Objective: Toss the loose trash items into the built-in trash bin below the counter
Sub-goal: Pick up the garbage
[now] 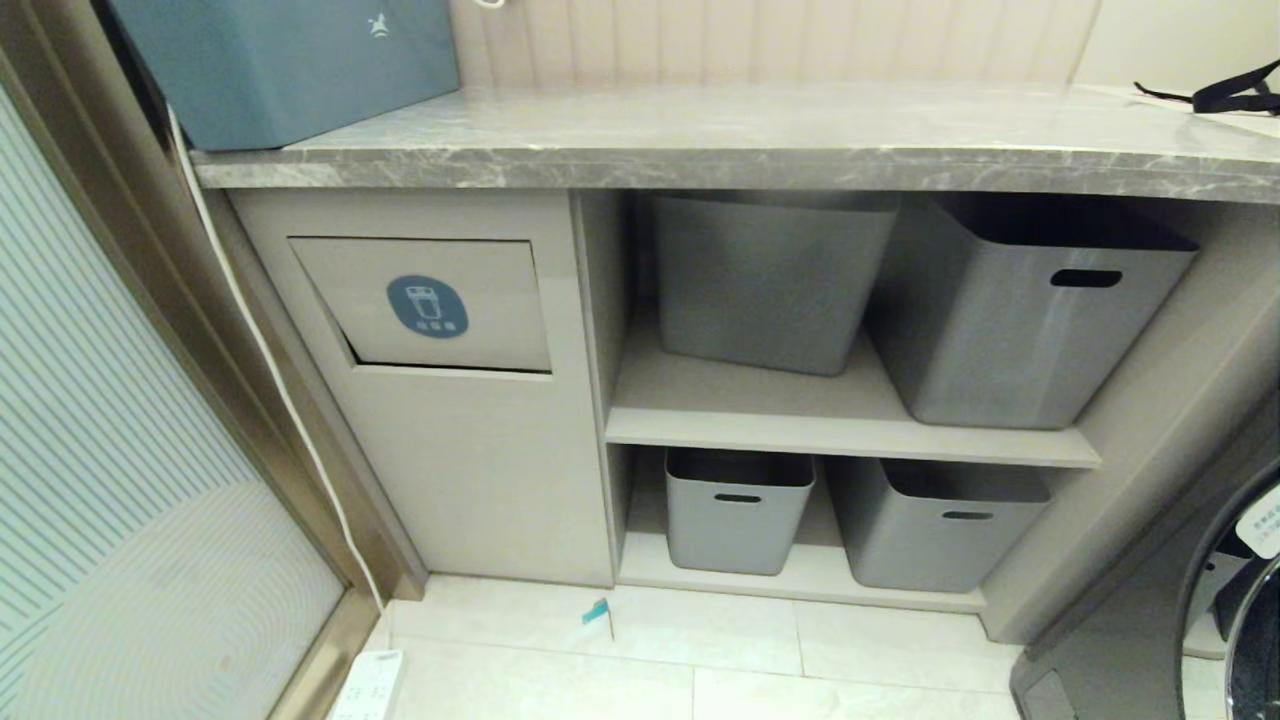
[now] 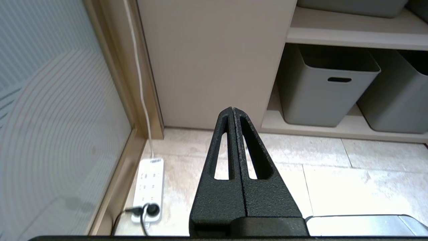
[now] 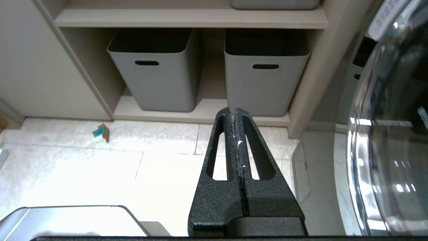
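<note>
You have one scrap (image 1: 597,613) on the floor before the bin flap (image 1: 428,305), four tubs (image 1: 738,508), and only wrist views show both grippers' (image 2: 233,108) (image 3: 233,108) fingers clenched, the left looking empty, the right seemingly on a thin shiny film.

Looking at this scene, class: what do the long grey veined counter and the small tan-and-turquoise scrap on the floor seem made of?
Long grey veined counter: probably polished stone, by its white veining and soft sheen. Small tan-and-turquoise scrap: seemingly cardboard with matte coloured paper, creased and crumpled.

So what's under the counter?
Under the counter: the bin flap with a blue sticker, shut, so the bin's inside is hidden; beside it, shelves holding four grey tubs, contents unseen.
</note>
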Robot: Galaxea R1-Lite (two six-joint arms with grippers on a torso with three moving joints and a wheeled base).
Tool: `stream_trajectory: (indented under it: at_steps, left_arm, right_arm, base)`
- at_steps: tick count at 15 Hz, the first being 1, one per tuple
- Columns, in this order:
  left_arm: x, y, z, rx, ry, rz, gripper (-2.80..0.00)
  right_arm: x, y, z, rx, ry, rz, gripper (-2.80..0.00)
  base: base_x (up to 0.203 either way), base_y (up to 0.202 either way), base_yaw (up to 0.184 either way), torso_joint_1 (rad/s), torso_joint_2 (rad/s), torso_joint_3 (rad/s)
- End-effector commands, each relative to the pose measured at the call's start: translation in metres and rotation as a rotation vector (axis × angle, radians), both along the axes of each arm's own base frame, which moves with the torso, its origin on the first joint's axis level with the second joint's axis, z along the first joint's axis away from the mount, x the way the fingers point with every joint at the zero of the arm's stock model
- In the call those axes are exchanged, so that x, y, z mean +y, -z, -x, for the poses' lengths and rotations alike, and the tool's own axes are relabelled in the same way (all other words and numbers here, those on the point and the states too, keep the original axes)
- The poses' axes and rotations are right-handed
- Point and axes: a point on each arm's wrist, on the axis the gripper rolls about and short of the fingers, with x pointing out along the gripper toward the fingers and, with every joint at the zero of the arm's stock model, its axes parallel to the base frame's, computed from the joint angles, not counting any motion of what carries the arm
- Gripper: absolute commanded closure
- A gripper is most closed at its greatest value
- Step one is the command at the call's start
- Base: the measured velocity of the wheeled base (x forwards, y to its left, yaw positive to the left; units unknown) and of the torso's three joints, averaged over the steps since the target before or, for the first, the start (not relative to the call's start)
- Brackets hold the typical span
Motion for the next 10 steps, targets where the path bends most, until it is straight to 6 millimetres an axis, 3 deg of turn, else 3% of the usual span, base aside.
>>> stream_trajectory:
  at_steps: [1, 6, 10]
  left_arm:
    - [0.0000, 0.0008, -0.0004, 0.005, -0.002, 0.002, 0.00]
    - [0.0000, 0.0008, -0.0004, 0.005, 0.000, 0.000, 0.00]
    - [0.0002, 0.0008, -0.0004, 0.005, -0.009, 0.000, 0.00]
  right_arm:
    - [0.0000, 0.0001, -0.0001, 0.002, 0.000, 0.000, 0.00]
    - [0.0000, 0.0001, -0.0001, 0.002, 0.000, 0.000, 0.00]
    - [0.0000, 0.0001, -0.0001, 0.002, 0.000, 0.000, 0.00]
  base:
    - [-0.193, 0.000, 0.000, -0.002, 0.00, 0.007]
    - [-0.189, 0.000, 0.003, 0.002, 0.00, 0.002]
    - [-0.029, 0.000, 0.000, 0.002, 0.00, -0.001]
